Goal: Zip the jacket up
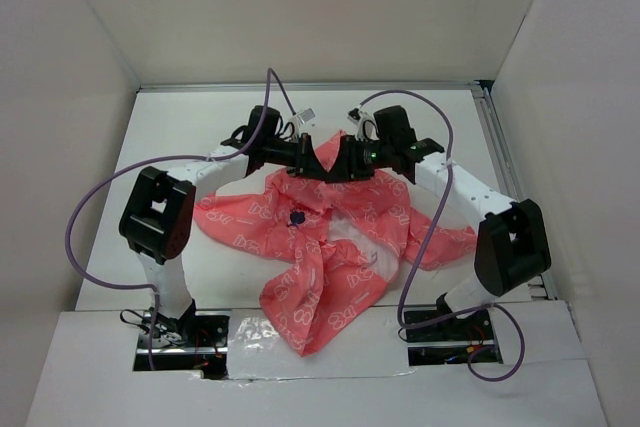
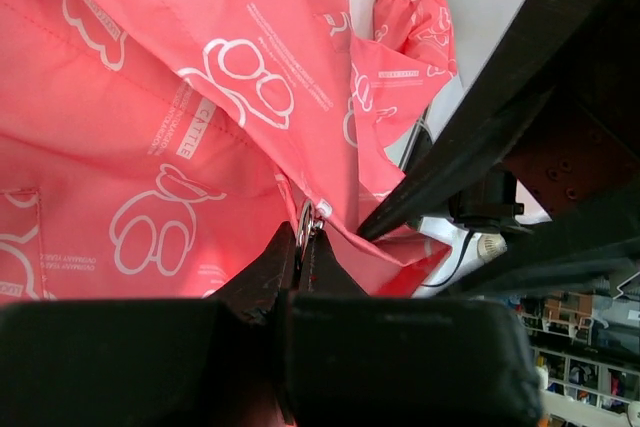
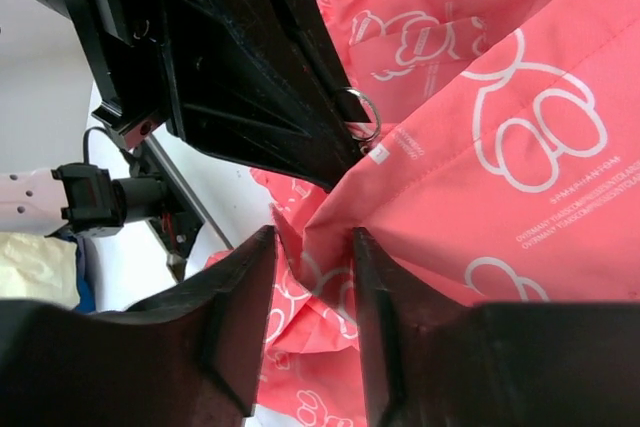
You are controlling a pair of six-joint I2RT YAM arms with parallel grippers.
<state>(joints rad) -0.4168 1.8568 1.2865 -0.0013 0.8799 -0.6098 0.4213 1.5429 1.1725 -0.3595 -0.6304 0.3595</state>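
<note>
The coral-pink jacket (image 1: 330, 257) with white outline print lies crumpled on the table, its pale lining (image 1: 352, 235) showing down the middle. Its upper edge is lifted between the two grippers. My left gripper (image 1: 316, 168) is shut on the metal zipper pull ring (image 2: 306, 217), which pokes out between its fingertips (image 2: 272, 259). My right gripper (image 3: 313, 237) faces it closely, jaws apart. A fold of jacket fabric (image 3: 330, 212) sits loosely between them and touches the right-hand finger. The ring (image 3: 364, 110) and the left gripper's fingers (image 3: 270, 97) show just above it.
White walls enclose the white table (image 1: 190, 127) on three sides. A metal rail (image 1: 503, 162) runs along the right edge. Purple cables (image 1: 90, 202) loop from both arms. One sleeve (image 1: 215, 217) spreads left, another (image 1: 445, 242) lies right under the right arm.
</note>
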